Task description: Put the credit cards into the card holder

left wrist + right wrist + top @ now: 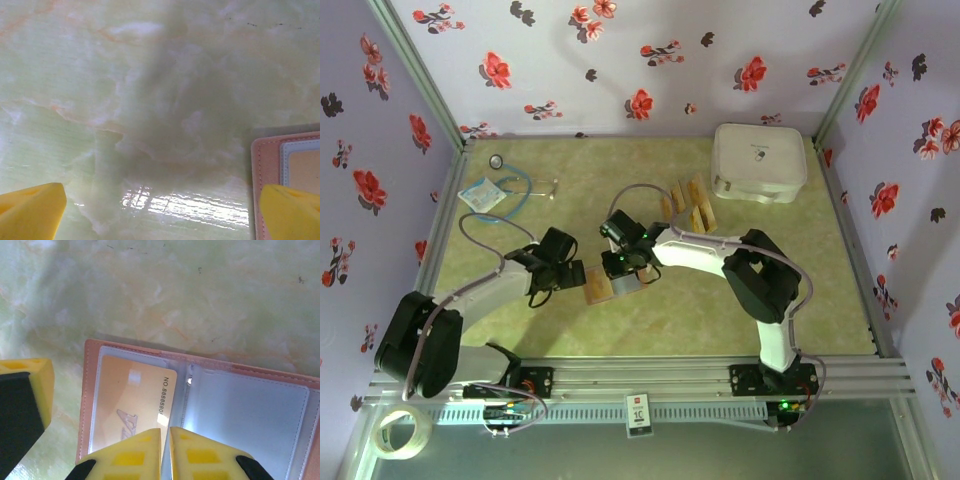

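Note:
The card holder (pixel 610 285) lies open and flat in the middle of the table, pinkish-brown with clear sleeves (pixel 250 420). One golden credit card (pixel 132 400) sits in its left sleeve. My right gripper (pixel 165 432) is shut, its tips standing on that card's right edge beside the spine; I cannot tell whether the thin slit pinches anything. My left gripper (pixel 162 200) is open wide just left of the holder (pixel 260 165), its right finger (pixel 290 210) over the holder's left edge. Several loose credit cards (pixel 685 205) lie behind the holder.
A large white zippered case (pixel 758 162) stands at the back right. A stethoscope (pixel 515 190) and a small packet (pixel 482 195) lie at the back left. A tape roll (pixel 400 430) sits off the table's near left corner.

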Robot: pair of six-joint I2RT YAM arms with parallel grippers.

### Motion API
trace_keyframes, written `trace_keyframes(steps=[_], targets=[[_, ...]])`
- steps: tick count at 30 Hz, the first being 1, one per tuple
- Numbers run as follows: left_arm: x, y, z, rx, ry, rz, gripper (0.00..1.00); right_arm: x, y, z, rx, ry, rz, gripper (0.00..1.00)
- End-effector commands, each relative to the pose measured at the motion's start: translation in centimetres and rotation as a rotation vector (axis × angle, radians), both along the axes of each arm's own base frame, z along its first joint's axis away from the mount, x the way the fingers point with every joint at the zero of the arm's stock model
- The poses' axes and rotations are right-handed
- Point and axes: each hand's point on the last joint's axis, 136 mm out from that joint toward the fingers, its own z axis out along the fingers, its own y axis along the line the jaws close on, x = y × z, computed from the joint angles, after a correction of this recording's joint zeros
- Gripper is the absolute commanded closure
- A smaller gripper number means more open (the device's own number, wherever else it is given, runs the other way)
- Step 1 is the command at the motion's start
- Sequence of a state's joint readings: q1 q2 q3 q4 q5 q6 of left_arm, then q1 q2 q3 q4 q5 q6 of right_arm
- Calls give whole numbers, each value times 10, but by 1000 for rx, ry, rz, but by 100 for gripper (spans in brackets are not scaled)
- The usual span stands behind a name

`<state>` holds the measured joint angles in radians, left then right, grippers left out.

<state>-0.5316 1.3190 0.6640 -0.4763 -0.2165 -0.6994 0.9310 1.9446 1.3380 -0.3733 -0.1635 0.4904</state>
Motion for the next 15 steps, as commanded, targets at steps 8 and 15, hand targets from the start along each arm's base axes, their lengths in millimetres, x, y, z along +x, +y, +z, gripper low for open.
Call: trace_keyframes(steps=[8,15], targets=[[-8,6,-23,34,61,4,0,4,6,-12,-4,22,8,89],[-5,5,-26,36,64,-3,0,2,11,-22,9,51,7,90]])
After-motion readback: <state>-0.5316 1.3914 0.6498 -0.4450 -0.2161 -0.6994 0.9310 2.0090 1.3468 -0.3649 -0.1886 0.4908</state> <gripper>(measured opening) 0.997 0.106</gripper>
